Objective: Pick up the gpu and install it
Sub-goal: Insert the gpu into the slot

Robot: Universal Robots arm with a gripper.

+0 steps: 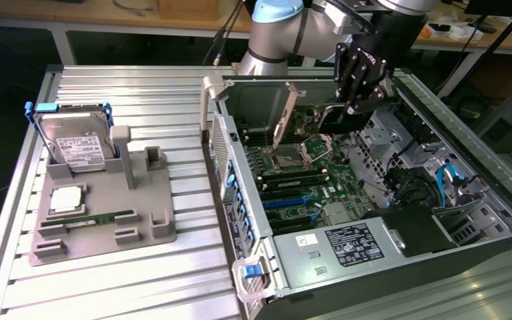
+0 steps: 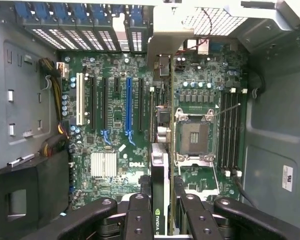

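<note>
My gripper (image 1: 356, 105) hangs inside the open computer case (image 1: 479, 160), shut on the gpu (image 1: 285, 121). The card is upright, a little above the motherboard (image 1: 303, 179), and its long silver bracket points toward the case's rear wall. In the wrist view the gpu (image 2: 159, 172) appears edge-on between my two black fingers (image 2: 138, 216), running up to its bracket (image 2: 172, 42). It hovers between the row of expansion slots, with a blue slot (image 2: 129, 107) among them, and the empty processor socket (image 2: 192, 135).
On the exterior view's left a grey fixture (image 1: 105, 230) on the slatted table holds a hard drive (image 1: 77, 143), a processor chip (image 1: 67, 199) and a memory stick (image 1: 101, 218). Case walls, cables (image 1: 447, 180) and the power supply (image 1: 349, 243) crowd the motherboard.
</note>
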